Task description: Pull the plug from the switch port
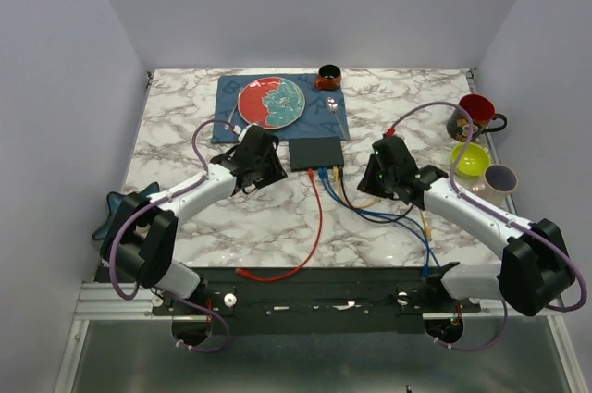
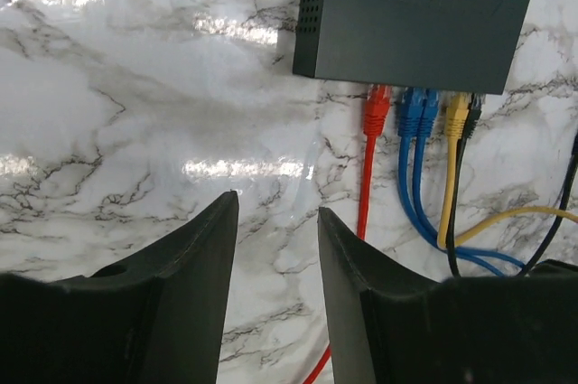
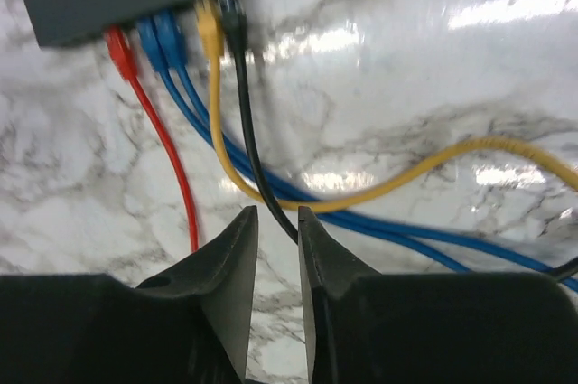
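Top external: marble table (image 1: 240,227), pale grey walls (image 1: 305,5); switch (image 1: 315,153) cabled. Left jaws apart, right jaws narrowly parted, empty.

Table (image 2: 135,86): we see a marble-patterned top, smooth and glossy, with bright glare patches.
Switch (image 2: 415,14): matt dark grey casing (metal or plastic, we cannot tell), perforated on one side.
Cables (image 2: 365,194): smooth plastic-looking jackets with a slight sheen.
Left gripper (image 2: 276,203): fingers (image 2: 199,294) matt black, plastic-looking to us.
Placemat (image 1: 228,102), upper centre of the overhead view: cloth-like, matt.
Plate (image 1: 271,103): glossy glazed surface, ceramic-looking.
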`<state>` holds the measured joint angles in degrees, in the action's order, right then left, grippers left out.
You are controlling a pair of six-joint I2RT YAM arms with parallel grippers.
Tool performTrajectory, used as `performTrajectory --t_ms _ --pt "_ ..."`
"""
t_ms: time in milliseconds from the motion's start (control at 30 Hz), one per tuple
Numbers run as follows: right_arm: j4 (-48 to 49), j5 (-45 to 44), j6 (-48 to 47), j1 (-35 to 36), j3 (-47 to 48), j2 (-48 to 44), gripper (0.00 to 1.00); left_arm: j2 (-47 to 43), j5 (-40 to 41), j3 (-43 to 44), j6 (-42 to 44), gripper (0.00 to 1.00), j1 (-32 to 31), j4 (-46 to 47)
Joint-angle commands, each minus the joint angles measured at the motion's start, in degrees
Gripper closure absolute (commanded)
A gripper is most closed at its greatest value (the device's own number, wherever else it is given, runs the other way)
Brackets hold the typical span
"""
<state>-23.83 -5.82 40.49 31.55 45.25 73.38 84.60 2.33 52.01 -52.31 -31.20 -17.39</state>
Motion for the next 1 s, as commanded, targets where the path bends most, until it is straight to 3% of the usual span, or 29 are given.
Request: performTrajectory --t_ms 0,133,233,633,967 --pt "0.5 -6.1 -0.9 -3.1 9.9 7.7 0.70 5.7 2.2 6.2 1.3 0.50 0.2 -2.1" --pt "0.9 -2.4 -0.7 -5.4 16.2 18.3 0.94 9.6 1.5 9.8 1.8 0.57 0.3 -2.7" --pt "1.9 -1.7 -0.8 -5.6 17.8 23.2 0.99 11.2 2.6 10.7 2.2 0.62 0.5 -3.4" --pt "7.0 5.6 -0.4 -5.4 14.7 30.6 0.99 20.0 -0.2 10.5 1.0 0.67 1.7 -2.2" --pt "12.8 12.2 3.6 -1.7 11.4 33.7 0.99 17.6 2.5 8.7 0.1 0.65 3.4 -3.5"
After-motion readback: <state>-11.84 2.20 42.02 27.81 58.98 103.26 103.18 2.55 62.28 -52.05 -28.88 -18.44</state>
